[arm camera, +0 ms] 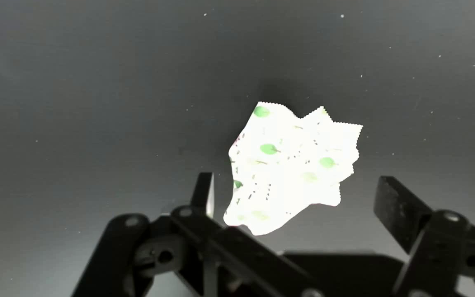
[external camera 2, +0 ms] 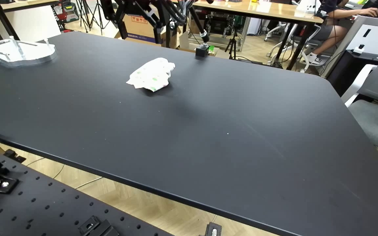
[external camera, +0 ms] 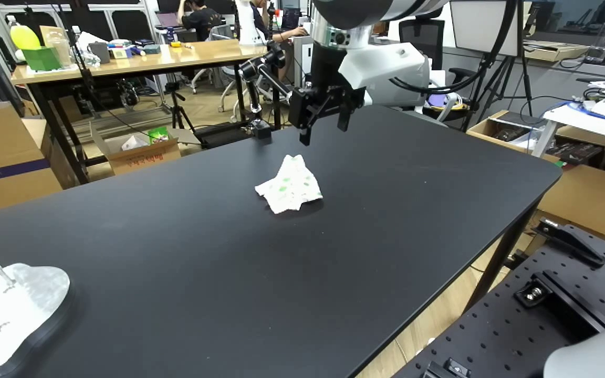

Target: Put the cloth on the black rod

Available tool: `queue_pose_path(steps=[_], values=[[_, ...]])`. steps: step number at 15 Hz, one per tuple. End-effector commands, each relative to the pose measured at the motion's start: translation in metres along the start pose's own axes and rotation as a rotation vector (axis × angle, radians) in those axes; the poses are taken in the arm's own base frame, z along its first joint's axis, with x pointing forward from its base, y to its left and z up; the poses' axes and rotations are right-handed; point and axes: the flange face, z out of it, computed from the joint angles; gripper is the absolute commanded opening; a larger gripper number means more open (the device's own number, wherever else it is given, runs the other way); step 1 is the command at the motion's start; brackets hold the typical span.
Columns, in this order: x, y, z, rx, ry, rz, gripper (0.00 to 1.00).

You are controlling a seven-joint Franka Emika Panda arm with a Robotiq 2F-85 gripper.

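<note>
Looks like square one tbh: my fingers (arm camera: 400, 208) are wide apart, cloth (arm camera: 287, 169) on the table (external camera 2: 225, 147), pickup and placing left.

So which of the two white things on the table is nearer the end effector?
The leaf-printed cloth, crumpled close to the end effector; the pegged board lies well away, outside the wrist view.
</note>
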Motion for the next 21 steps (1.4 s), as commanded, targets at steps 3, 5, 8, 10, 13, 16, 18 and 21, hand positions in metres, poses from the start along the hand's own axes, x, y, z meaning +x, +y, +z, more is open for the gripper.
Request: queue_pose_path(steps=[3,5,8,10,13,16,18,21], values=[[0.002,-0.001,0.013,-0.051,0.044,-0.014,1.0],[0.005,-0.005,0.024,-0.066,0.058,-0.029,1.0],[0.007,-0.012,0.04,-0.079,0.063,-0.016,1.0],[0.008,-0.014,0.051,-0.085,0.058,0.011,1.0],[0.01,-0.016,0.069,-0.073,0.042,0.077,1.0],[0.012,-0.018,0.088,-0.056,0.025,0.112,1.0],[0.014,-0.018,0.098,-0.056,0.016,0.113,1.0],[0.017,-0.018,0.11,-0.058,0.005,0.101,1.0]])
